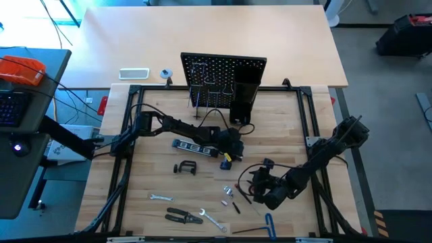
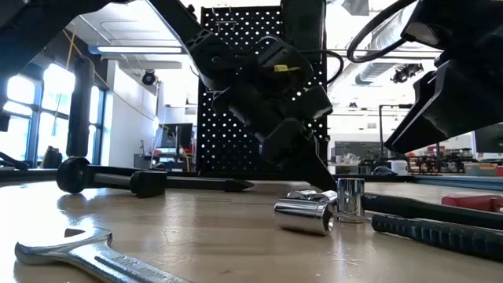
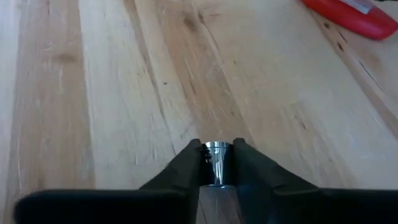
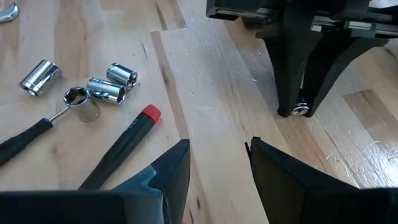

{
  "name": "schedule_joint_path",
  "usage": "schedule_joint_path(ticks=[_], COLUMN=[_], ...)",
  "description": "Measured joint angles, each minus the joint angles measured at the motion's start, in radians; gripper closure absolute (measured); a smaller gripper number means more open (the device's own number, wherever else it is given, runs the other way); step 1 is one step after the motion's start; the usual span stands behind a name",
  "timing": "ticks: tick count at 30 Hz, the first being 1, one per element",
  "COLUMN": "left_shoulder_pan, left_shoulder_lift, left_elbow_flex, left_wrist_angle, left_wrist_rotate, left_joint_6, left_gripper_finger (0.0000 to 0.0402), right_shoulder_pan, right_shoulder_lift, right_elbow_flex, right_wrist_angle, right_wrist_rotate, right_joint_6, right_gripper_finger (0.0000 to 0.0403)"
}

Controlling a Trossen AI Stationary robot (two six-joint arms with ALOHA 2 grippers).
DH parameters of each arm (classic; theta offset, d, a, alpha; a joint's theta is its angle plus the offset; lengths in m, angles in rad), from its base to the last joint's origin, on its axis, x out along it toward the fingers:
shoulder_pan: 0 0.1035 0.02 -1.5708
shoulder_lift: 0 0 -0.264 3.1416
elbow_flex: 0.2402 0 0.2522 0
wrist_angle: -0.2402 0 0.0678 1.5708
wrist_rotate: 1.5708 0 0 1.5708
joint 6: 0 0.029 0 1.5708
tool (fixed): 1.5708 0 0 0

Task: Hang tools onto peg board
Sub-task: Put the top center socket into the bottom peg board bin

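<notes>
The black peg board [image 1: 223, 73] stands upright at the table's far edge, with a black box holder [image 1: 243, 101] on its right side. My left gripper [image 1: 233, 154] is in front of it at mid-table, pointing down, shut on a small silver socket [image 3: 216, 163]. My right gripper [image 1: 255, 183] is open and empty a little to the near right, above bare wood [image 4: 217, 93]. Several loose silver sockets [image 4: 102, 87] and a black tool with a red end [image 4: 124, 146] lie on the table beside it. My left gripper pinches the silver socket's side wall [image 3: 215, 168] between its two fingertips, with the socket's end sticking out past them. The fingers come from above, pointing down. The socket [image 4: 301, 111] is held tilted at the table top; whether it touches the wood, I cannot tell.
A dark level [image 1: 192, 146], a black C-clamp [image 1: 185, 167], silver wrenches [image 1: 160, 198] [image 1: 212, 221], black-handled pliers [image 1: 183, 216] and a blue-handled hex key [image 1: 270, 223] lie on the near half of the table. A red object [image 3: 348, 12] lies near the left gripper.
</notes>
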Motion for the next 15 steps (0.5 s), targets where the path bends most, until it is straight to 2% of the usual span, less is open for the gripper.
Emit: schedule_joint_path(ticks=[7,15], left_shoulder_pan=[0.000,0.011], left_shoulder_lift=[0.000,-0.019], left_elbow_flex=[0.000,-0.006], left_wrist_angle=[-0.001,0.018], left_wrist_rotate=[0.001,0.110], left_joint_6=[0.003,-0.094], left_gripper_finger=[0.0350,0.0350], right_shoulder_pan=[0.000,0.022], right_shoulder_lift=[0.000,0.000], right_elbow_flex=[0.000,0.000], right_wrist_angle=[-0.002,0.025], right_wrist_rotate=[0.000,0.058], right_joint_6=[0.000,-0.083], right_gripper_finger=[0.0242,0.0242])
